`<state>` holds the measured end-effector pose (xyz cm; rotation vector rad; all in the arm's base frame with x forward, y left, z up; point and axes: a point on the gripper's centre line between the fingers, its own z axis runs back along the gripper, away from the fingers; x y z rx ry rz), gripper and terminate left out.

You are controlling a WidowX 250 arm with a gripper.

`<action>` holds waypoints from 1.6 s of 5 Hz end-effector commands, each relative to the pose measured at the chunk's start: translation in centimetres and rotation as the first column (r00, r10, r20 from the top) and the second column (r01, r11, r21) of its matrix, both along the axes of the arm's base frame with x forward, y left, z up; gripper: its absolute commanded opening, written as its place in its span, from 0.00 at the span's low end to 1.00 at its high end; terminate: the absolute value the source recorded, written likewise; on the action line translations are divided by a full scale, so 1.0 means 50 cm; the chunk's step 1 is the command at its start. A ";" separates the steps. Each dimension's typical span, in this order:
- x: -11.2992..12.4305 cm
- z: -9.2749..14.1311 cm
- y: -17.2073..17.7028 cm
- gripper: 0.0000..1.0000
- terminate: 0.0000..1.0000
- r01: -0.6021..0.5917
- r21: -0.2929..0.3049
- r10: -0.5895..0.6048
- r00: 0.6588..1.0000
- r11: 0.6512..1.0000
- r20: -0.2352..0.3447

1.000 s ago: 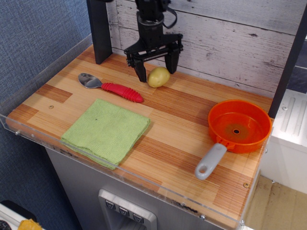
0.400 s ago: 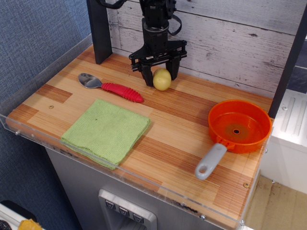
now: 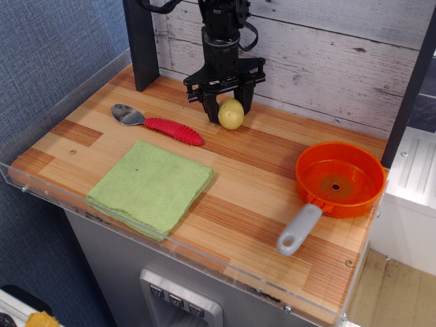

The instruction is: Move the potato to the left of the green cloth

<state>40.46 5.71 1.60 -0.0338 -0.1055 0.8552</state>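
Tool (image 3: 229,109) fingers are straddling the potato (image 3: 231,113) at the back of the tabletop (image 3: 259,177), near the plank wall; whether they are pressing on it or just flanking it, I cannot tell. I am judging this as the grasp step, so I am wanting a firm, centred squeeze before lifting, then a carry over the red-handled spoon (image 3: 158,123) to the bare wood left of the green cloth (image 3: 151,184). Compared with a second ago, the tool has hardly moved, but its fingers are closer around the potato.
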 end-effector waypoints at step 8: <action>-0.321 0.089 0.239 0.00 0.00 -0.228 0.153 0.231 0.973 0.961 -0.002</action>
